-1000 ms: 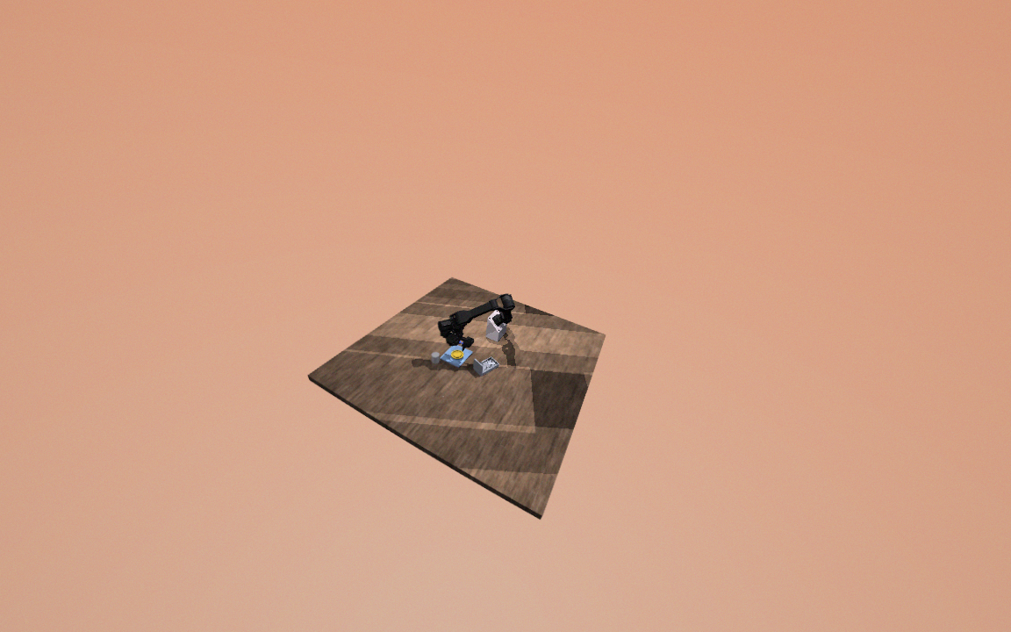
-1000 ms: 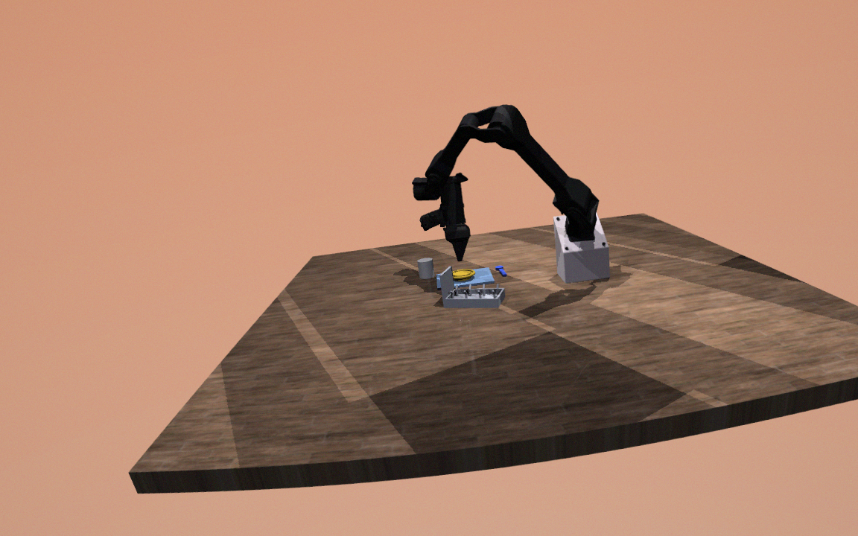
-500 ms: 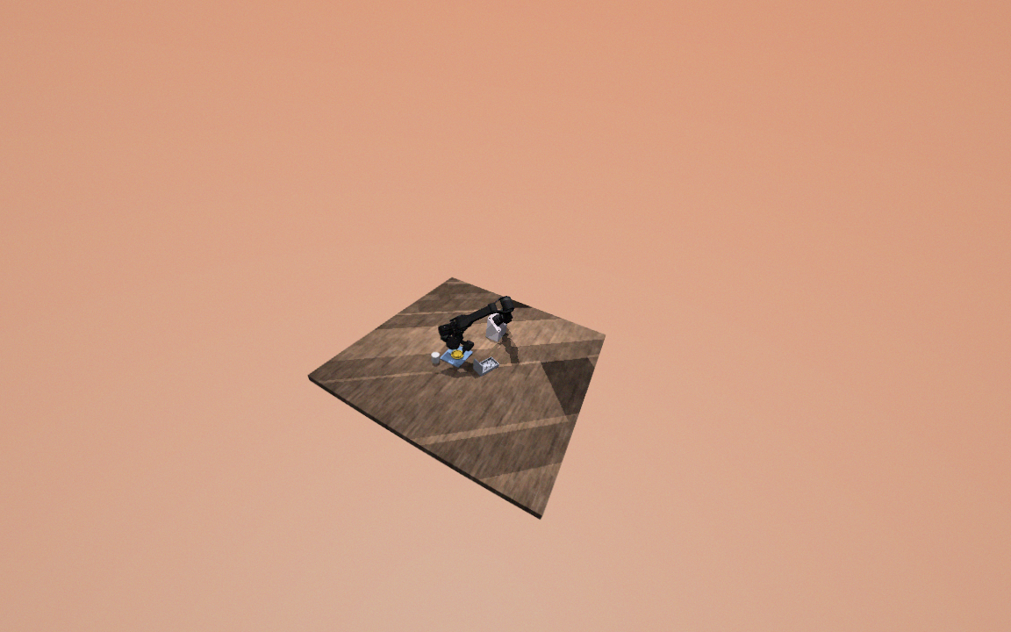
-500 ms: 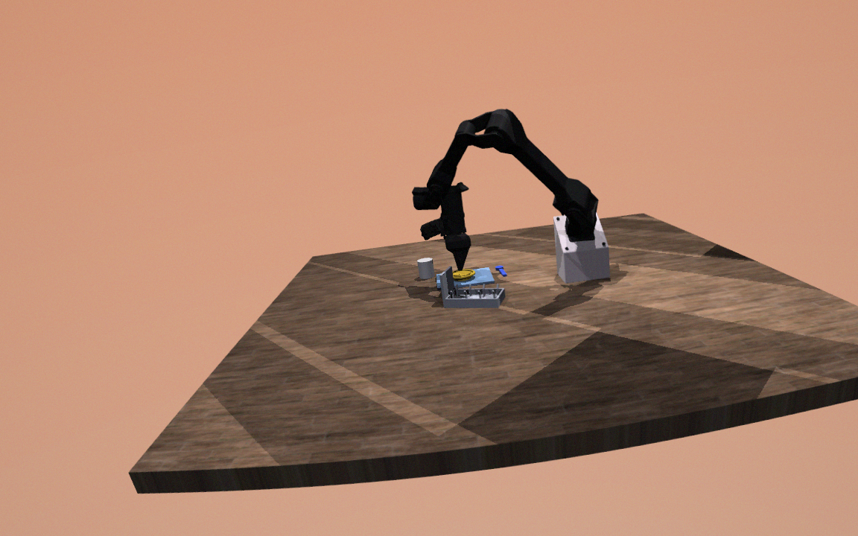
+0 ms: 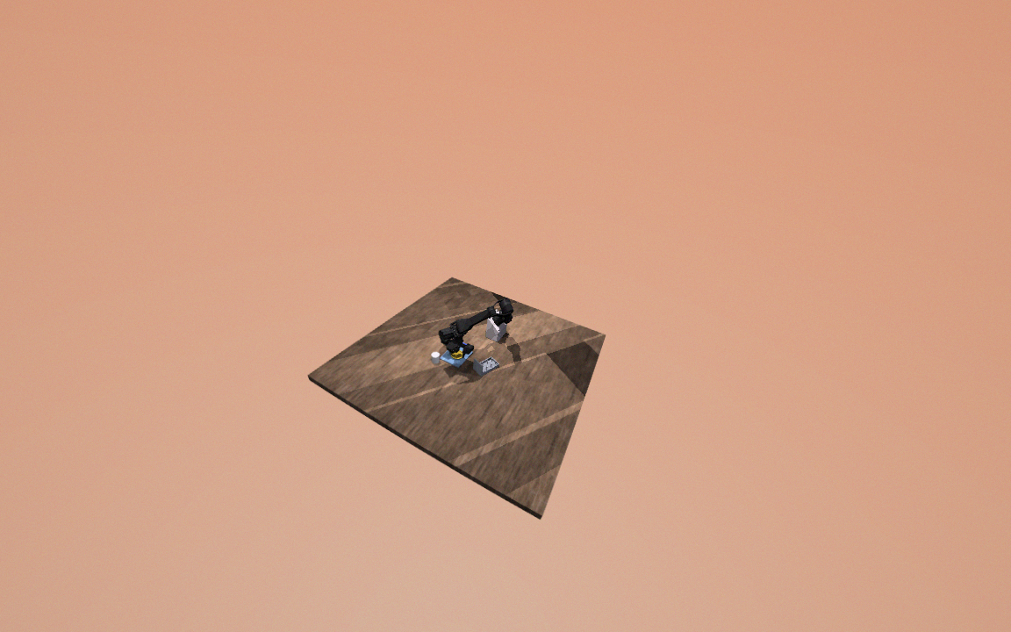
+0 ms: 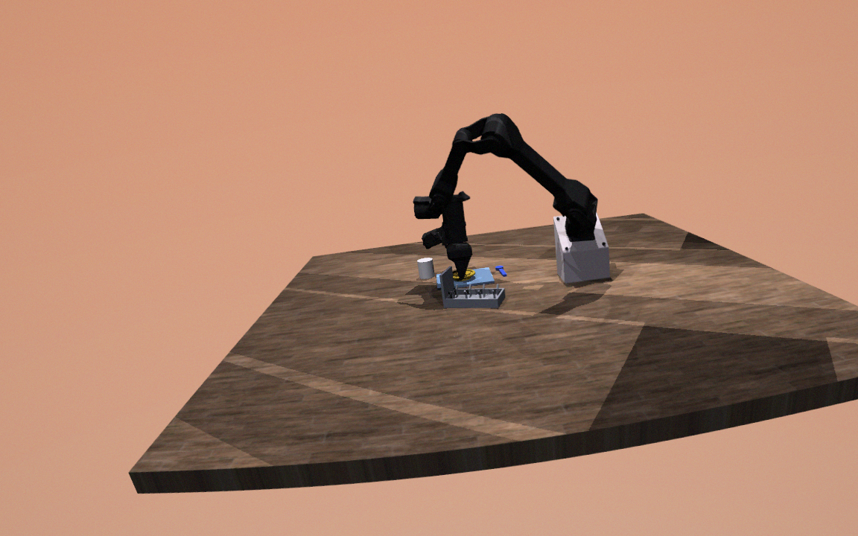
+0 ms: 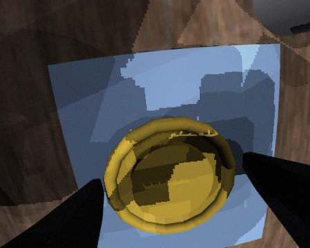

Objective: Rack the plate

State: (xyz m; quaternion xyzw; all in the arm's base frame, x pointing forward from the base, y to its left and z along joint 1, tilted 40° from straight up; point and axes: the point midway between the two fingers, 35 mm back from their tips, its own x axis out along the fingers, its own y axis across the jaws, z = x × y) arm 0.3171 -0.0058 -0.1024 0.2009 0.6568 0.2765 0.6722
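Note:
The yellow round plate (image 5: 456,355) (image 6: 470,274) (image 7: 193,179) lies flat on a blue mat (image 6: 483,274) (image 7: 172,86). My gripper (image 6: 462,277) (image 7: 174,173) is open and points down low over the plate. In the wrist view one fingertip is just left of the plate's rim, and the other is to its right with a small gap. Whether the tips are level with the rim I cannot tell. The grey dish rack (image 5: 481,369) (image 6: 473,302), with a tall wall at one end and upright rails, stands beside the mat; no plate stands in it. It is outside the wrist view.
A light grey cylinder (image 5: 435,357) (image 6: 425,268) (image 7: 282,17) stands near the mat, on the side away from the arm's base (image 5: 496,333) (image 6: 582,266). A small blue object (image 6: 500,270) lies between the mat and the base.

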